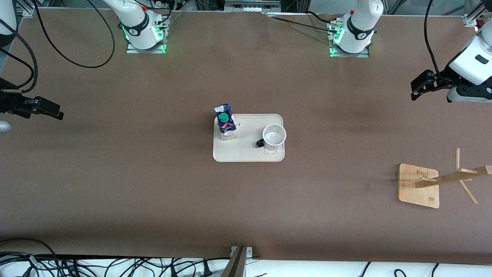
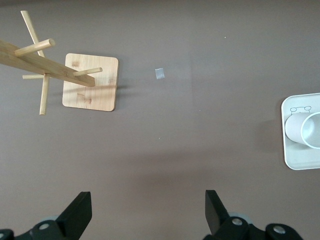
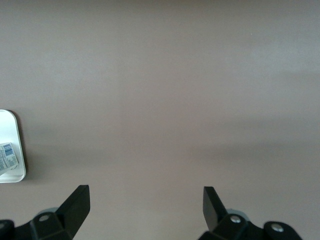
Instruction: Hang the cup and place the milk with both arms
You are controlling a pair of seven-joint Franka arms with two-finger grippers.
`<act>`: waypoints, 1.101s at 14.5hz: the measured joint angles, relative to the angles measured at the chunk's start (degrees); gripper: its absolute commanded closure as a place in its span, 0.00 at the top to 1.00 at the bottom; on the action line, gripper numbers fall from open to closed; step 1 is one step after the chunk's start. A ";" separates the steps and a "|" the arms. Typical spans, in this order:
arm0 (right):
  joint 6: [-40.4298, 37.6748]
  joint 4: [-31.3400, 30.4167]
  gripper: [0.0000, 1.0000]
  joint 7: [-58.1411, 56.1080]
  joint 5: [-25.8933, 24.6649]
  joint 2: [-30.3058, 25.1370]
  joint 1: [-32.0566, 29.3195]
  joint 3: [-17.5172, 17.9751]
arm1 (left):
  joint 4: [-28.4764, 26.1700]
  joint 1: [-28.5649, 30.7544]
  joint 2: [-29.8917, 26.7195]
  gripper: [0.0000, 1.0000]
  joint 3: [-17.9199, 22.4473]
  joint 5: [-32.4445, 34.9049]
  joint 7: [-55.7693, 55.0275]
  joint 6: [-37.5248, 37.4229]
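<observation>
The milk [image 1: 226,122], a blue and white carton with a green cap, stands upright on a cream tray [image 1: 248,156] at mid-table, on the side toward the right arm's end. The white cup [image 1: 274,137] stands mouth up on the same tray toward the left arm's end, its black handle [image 1: 260,143] pointing at the milk. My left gripper [image 1: 413,91] hangs open and empty over bare table at the left arm's end. My right gripper [image 1: 57,112] hangs open and empty over bare table at the right arm's end. In the wrist views the left gripper [image 2: 148,200] and the right gripper [image 3: 146,195] hold nothing.
A wooden cup rack [image 1: 419,186] with several pegs stands on a square base at the left arm's end, nearer to the front camera than the tray. The left wrist view shows the rack [image 2: 90,82], the cup [image 2: 305,129] and a small grey mark [image 2: 159,74] on the brown table.
</observation>
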 measured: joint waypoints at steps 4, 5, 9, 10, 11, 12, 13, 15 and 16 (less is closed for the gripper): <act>0.00 0.00 1.00 0.00 0.00 0.00 0.00 0.00 | 0.00 0.00 0.15 1.00 0.00 0.00 -0.01 0.00; 0.00 0.00 1.00 0.00 0.00 0.00 0.00 0.00 | 0.00 0.00 0.16 1.00 0.00 0.00 -0.01 0.00; 0.00 0.00 1.00 -0.01 0.00 0.00 0.00 0.00 | 0.00 0.00 0.16 1.00 0.00 0.00 -0.01 -0.02; 0.00 0.00 1.00 -0.01 0.00 0.00 0.00 0.00 | 0.00 0.00 0.17 1.00 0.00 0.00 -0.01 -0.02; 0.00 0.00 1.00 -0.01 0.00 0.00 0.00 0.00 | 0.00 0.00 0.17 1.00 0.00 0.00 -0.01 -0.03; 0.00 0.00 1.00 -0.01 0.00 0.00 0.00 -0.01 | 0.00 0.00 0.17 1.00 0.00 0.00 -0.01 -0.03; 0.00 0.00 1.00 -0.01 0.00 0.00 0.00 -0.03 | 0.00 0.00 0.17 1.00 0.00 0.00 -0.01 -0.03; -0.01 -0.01 1.00 -0.01 0.00 0.04 -0.01 -0.05 | 0.00 0.00 0.17 1.00 0.00 0.00 -0.01 -0.05; -0.03 -0.02 1.00 -0.01 0.01 0.18 0.04 -0.04 | 0.00 0.00 0.17 1.00 0.00 0.00 -0.01 -0.05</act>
